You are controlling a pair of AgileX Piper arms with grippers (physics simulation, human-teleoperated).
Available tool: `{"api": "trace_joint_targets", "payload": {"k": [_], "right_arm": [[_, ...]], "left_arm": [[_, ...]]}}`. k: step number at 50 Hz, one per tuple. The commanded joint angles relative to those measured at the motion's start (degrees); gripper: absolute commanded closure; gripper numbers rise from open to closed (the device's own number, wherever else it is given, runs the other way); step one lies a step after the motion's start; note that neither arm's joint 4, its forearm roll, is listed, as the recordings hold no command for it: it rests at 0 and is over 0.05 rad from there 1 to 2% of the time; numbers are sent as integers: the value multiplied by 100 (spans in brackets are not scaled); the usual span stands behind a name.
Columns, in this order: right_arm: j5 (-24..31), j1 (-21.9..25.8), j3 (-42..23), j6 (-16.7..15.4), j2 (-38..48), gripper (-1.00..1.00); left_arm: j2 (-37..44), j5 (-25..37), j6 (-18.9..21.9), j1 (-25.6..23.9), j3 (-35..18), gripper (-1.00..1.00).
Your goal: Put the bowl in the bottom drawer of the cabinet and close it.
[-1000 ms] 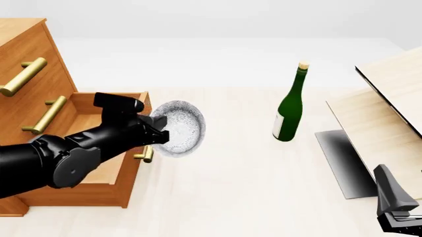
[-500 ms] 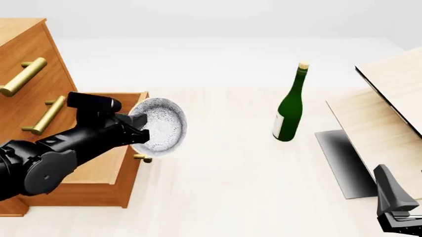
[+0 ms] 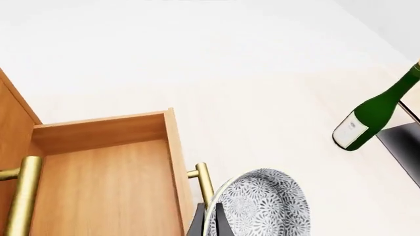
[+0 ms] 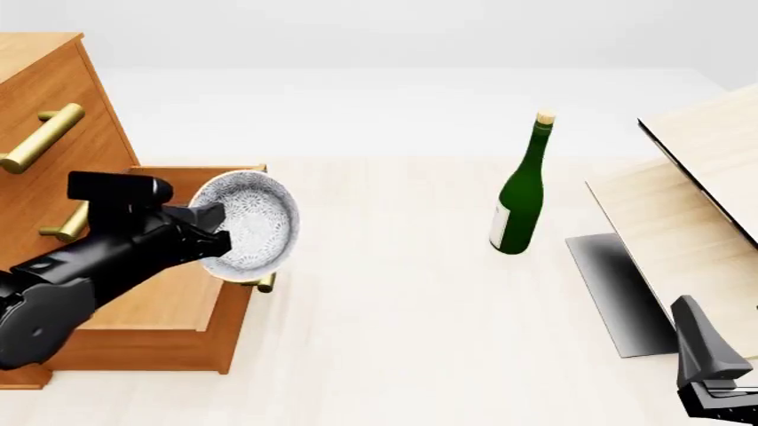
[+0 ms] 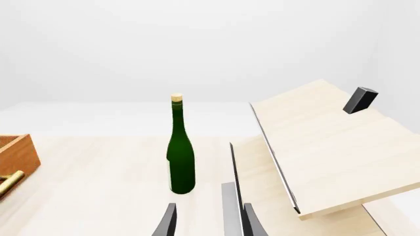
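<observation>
The speckled white-grey bowl [image 4: 247, 224] hangs tilted on its side, its rim pinched by my left gripper [image 4: 215, 232], which is shut on it. It sits above the front edge of the open bottom drawer [image 4: 177, 297], just over the short brass handle [image 4: 263, 282]. In the left wrist view the bowl [image 3: 262, 206] shows beside the drawer's front wall, with the plain wood interior [image 3: 105, 187] to one side of it. The orange-brown cabinet [image 4: 35, 106] rises at the far left. My right gripper [image 5: 208, 223] is open and holds nothing, low at the near right [image 4: 716, 390].
A green bottle [image 4: 519, 191] stands upright in the middle of the table, right of the drawer. Pale wood panels [image 4: 698, 186] with a dark sheet [image 4: 616, 288] lean at the right. Two longer brass handles [image 4: 42, 138] stick out from the upper drawers.
My left arm has carried the bowl leftward, from beyond the drawer's front to over its front edge. The right arm has not moved.
</observation>
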Motion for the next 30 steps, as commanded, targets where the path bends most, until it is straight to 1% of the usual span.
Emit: {"api": "trace_joint_targets", "payload": {"k": [1,14,21,22,24,30], "right_arm": [[2,-1,2,1,-2,-100],[2,-1,2,1,-2,-100],[2,-1,2,1,-2,-100],[2,-1,2,1,-2,-100],[2,-1,2,1,-2,-100],[2,-1,2,1,-2,-100]], "left_arm": [[-217,31,-124,277,94,100],[-343,55,-87,553,191,100],[-379,39,33,770,240,100],[-413,38,128,847,254,100],[-395,26,85,850,257,100],[-447,22,119,1027,290,100]]}}
